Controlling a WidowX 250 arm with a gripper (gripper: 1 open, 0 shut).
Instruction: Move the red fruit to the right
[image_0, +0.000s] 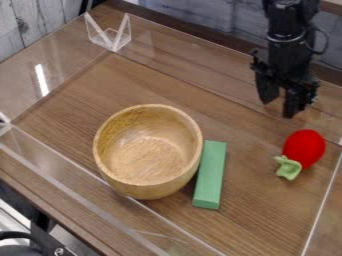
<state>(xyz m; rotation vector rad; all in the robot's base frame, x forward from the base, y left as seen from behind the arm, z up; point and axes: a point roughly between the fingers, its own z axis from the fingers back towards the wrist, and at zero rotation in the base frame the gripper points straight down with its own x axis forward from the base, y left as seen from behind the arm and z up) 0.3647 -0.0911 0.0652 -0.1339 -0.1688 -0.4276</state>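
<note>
The red fruit (303, 148) is small and round, with a light green leafy end (287, 168) pointing toward the front. It lies on the wooden tabletop near the right edge. My gripper (287, 102) hangs just above and behind it, pointing down, with its dark fingers spread apart and nothing between them. The fruit rests free on the table, apart from the fingers.
A wooden bowl (147, 150) sits left of centre, with a flat green block (211, 174) lying beside its right side. Clear plastic walls (80, 200) border the table. A clear bracket (110, 33) stands at the back left.
</note>
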